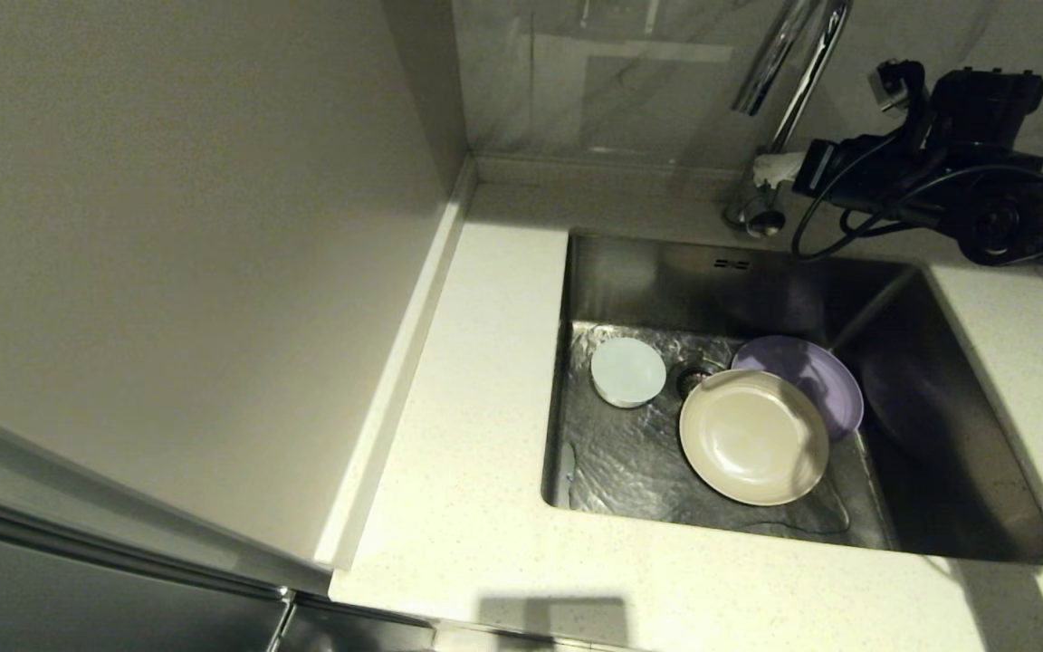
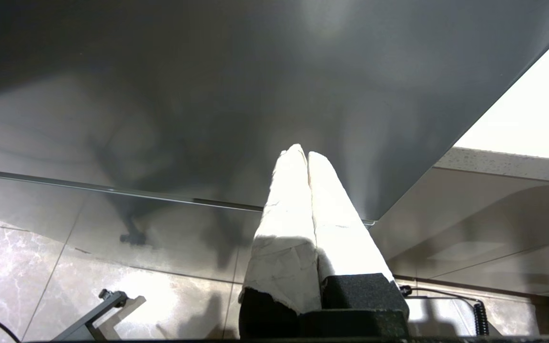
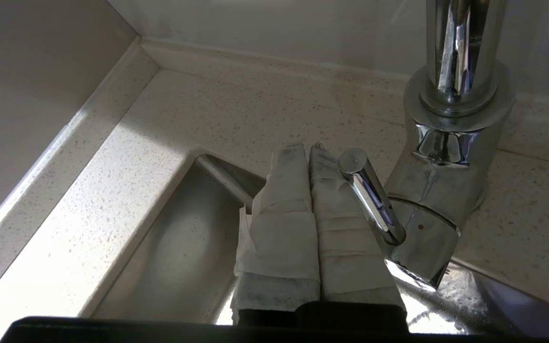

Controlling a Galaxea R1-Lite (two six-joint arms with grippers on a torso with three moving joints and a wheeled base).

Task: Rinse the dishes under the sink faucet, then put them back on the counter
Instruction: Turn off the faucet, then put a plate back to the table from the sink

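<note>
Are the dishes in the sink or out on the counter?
In the sink. The bowl, cream plate and purple plate all lie on its wet floor; the cream plate overlaps the purple one.

The off-white speckled counter (image 1: 476, 453) surrounds the steel sink (image 1: 965, 471), with the faucet (image 1: 752, 213) mounted behind the basin. On the sink floor lie a white bowl (image 1: 627, 371), a cream plate (image 1: 752, 436) and, partly beneath it, a purple plate (image 1: 811, 367).

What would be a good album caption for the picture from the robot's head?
Right pincer shut beside the faucet base, three dishes waiting in the wet sink.
</note>
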